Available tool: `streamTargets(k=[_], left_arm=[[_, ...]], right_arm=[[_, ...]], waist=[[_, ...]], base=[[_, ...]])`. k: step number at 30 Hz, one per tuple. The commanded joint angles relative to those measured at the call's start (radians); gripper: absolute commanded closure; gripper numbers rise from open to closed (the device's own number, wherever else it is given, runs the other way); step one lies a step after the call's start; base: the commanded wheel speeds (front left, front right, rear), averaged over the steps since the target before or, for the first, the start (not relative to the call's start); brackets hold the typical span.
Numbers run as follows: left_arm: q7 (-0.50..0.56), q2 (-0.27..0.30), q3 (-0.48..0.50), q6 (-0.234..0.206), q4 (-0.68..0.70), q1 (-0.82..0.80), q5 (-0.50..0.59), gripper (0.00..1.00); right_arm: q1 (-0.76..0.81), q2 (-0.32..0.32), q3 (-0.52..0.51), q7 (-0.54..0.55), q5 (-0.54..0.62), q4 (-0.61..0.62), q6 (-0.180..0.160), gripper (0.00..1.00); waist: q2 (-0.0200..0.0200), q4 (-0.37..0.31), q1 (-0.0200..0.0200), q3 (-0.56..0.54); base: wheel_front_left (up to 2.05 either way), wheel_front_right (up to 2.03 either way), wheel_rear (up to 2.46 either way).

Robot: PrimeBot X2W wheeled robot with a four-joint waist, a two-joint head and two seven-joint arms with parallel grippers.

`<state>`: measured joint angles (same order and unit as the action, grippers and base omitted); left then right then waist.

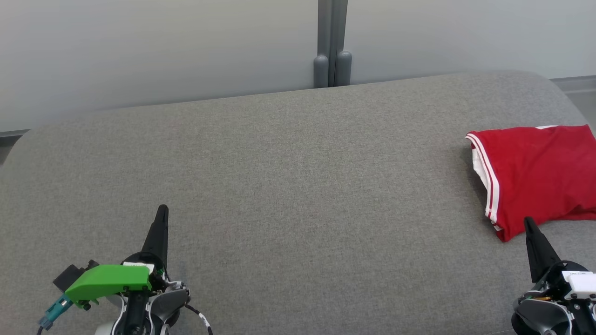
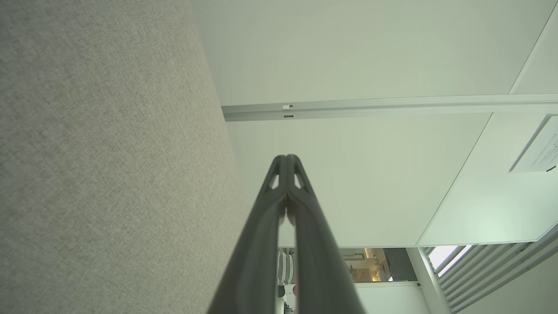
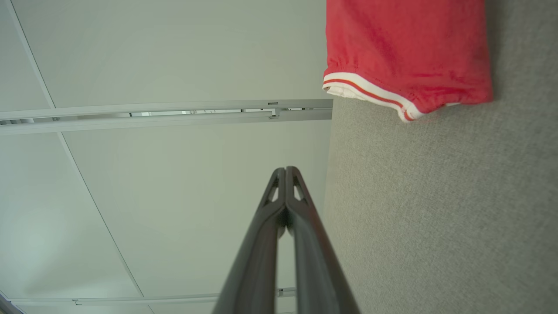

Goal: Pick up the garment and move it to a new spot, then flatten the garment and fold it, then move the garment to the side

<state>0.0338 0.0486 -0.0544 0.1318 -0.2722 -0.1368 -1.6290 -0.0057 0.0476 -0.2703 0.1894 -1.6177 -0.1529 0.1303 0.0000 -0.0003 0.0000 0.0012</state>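
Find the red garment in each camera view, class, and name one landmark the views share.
Head view: red garment at the right edge, mid-height, on the grey cushion, just beyond the right pincer.
Left wrist view: grey cushion down the left side, pale wall behind the shut left pincer.
Right wrist view: red garment at top right, striped hem lowest.
Shared landmark: the grey cushion.

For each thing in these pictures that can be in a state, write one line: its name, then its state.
red garment: folded over, lying on the grey cushion at its right end, not held
left claw: shut, empty
right claw: shut, empty, apart from the garment
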Motion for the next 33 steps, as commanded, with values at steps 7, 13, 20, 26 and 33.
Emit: streamTargets(k=[7, 13, 20, 26, 33], left_arm=[[0.003, 0.001, 0.005, 0.003, -0.003, -0.014, -0.006, 1.0], [0.003, 0.001, 0.005, 0.003, -0.003, -0.014, -0.006, 1.0], [0.002, 0.001, 0.005, 0.003, -0.003, -0.014, -0.006, 1.0], [0.002, 0.001, 0.004, 0.003, -0.002, -0.014, -0.006, 1.0], [0.002, 0.001, 0.004, 0.003, -0.002, -0.013, -0.007, 1.0]], right_arm=[[-0.009, 0.005, -0.002, 0.004, -0.006, -0.001, 0.001, 1.0], [-0.009, 0.005, -0.002, 0.004, -0.006, -0.001, 0.001, 1.0], [-0.009, 0.005, -0.002, 0.004, -0.006, -0.001, 0.001, 1.0], [-0.009, 0.005, -0.002, 0.003, -0.006, -0.001, 0.001, 1.0], [-0.009, 0.005, -0.002, 0.003, -0.006, -0.001, 0.001, 1.0]], waist=[[0.0, 0.0, 0.0, 0.0], [0.0, 0.0, 0.0, 0.0], [0.0, 0.0, 0.0, 0.0], [0.0, 0.0, 0.0, 0.0], [0.0, 0.0, 0.0, 0.0]], base=[[0.0, 0.0, 0.0], [0.0, 0.0, 0.0], [0.0, 0.0, 0.0], [0.0, 0.0, 0.0], [0.0, 0.0, 0.0]])
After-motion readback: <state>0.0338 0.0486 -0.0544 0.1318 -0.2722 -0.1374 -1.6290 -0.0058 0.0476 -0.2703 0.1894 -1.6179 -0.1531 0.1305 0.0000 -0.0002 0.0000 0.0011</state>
